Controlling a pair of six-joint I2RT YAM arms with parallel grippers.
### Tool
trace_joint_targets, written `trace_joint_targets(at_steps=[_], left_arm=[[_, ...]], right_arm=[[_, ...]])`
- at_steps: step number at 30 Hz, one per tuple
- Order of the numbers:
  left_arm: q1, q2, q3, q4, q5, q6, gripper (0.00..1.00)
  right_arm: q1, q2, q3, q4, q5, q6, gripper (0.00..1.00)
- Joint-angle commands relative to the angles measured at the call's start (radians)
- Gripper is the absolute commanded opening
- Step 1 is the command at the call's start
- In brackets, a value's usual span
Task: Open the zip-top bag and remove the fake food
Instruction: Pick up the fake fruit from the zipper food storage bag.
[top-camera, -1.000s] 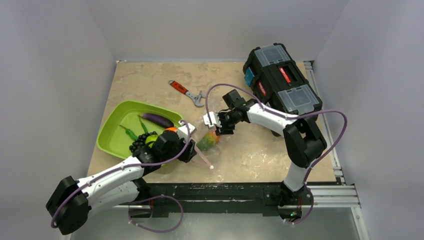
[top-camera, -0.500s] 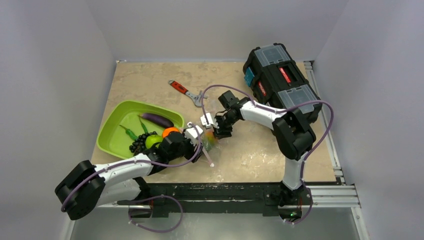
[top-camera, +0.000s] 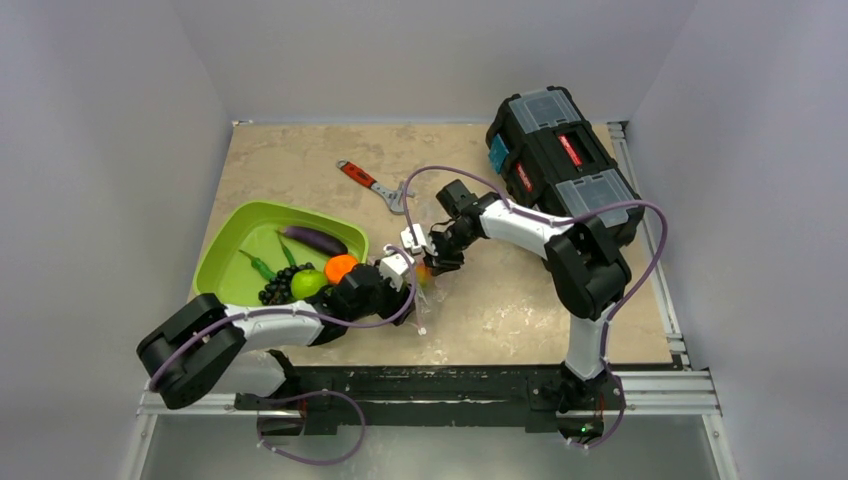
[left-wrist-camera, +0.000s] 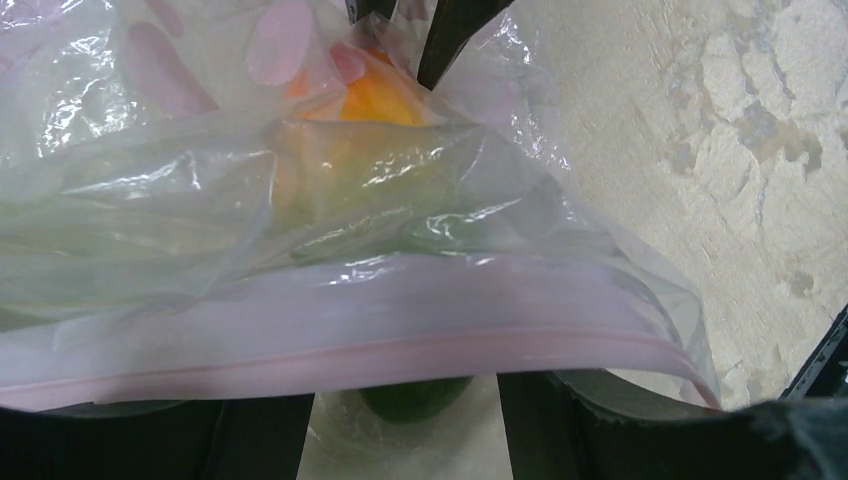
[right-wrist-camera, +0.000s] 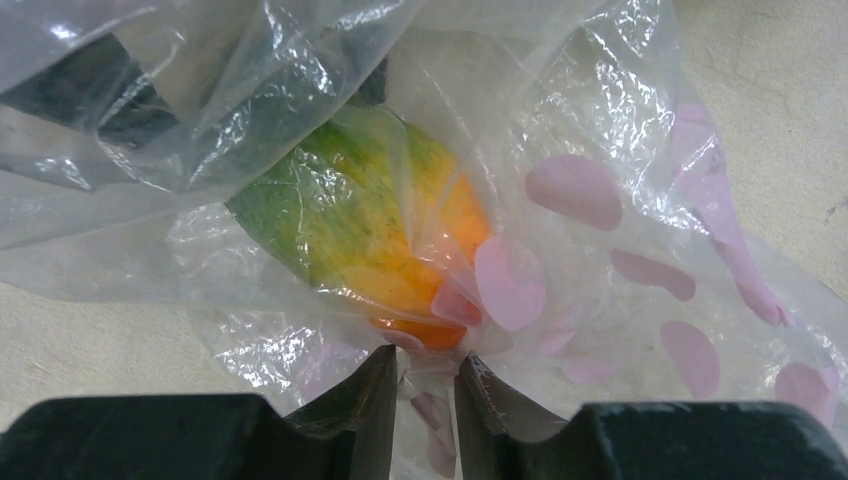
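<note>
One clear crinkly zip-top bag (right-wrist-camera: 620, 130) lay near the middle of the tan worktop (top-camera: 500, 300), caught between the two tools. The right tool (right-wrist-camera: 422, 395) had narrowed onto a fold of the bag's film at its closed end. It seemed to be anchoring the bag there so the mouth could be worked from the other side.

The left tool (top-camera: 400, 268) stood with its jaws apart and gripped nothing. The pink zip strip (left-wrist-camera: 400, 345) draped across the gap, which suggested it was lining up a reach into the bag.

Inside the bag one piece of fake food showed, a green-to-orange plastic fruit (right-wrist-camera: 350, 230); whether more hid behind it could not be told.

The lime-green plastic tray (top-camera: 232, 245) by the worktop's left edge apparently served as the drop place. It held:
- one dark purple eggplant (top-camera: 312, 238)
- two slim green pods (top-camera: 260, 266)
- one orange round fruit (top-camera: 341, 267)
- one green round fruit (top-camera: 307, 283)
- one bunch of black grapes (top-camera: 275, 292)

One red-handled wrench (top-camera: 370, 182) lay toward the far edge. One black toolbox (top-camera: 560, 160) sat at the far right corner.
</note>
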Motion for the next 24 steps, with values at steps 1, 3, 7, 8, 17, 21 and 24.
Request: trace_joint_targets(at_steps=[1,3,7,8,17,21,24], left_arm=[[-0.01,0.044,0.03,0.09,-0.064,-0.063,0.61],[-0.011,0.06,0.034,0.103,-0.066,-0.074,0.61],[-0.016,0.089,0.038,0.134,-0.07,-0.098,0.61],[-0.016,0.095,0.039,0.142,-0.073,-0.102,0.61],[-0.017,0.112,0.036,0.202,-0.09,-0.133,0.61],[-0.016,0.118,0.045,0.203,-0.076,-0.149,0.6],[-0.016,0.127,0.05,0.187,-0.087,-0.165,0.55]], right_arm=[[0.012,0.014,0.037,-0.033,-0.071,0.02,0.23],[0.015,0.026,0.041,-0.039,-0.082,0.025,0.19],[0.024,0.045,0.056,-0.061,-0.091,0.031,0.08],[0.027,0.047,0.056,-0.06,-0.09,0.032,0.06],[0.033,0.055,0.063,-0.074,-0.097,0.037,0.02],[0.033,0.054,0.063,-0.073,-0.096,0.04,0.02],[0.033,0.051,0.062,-0.071,-0.093,0.041,0.02]])
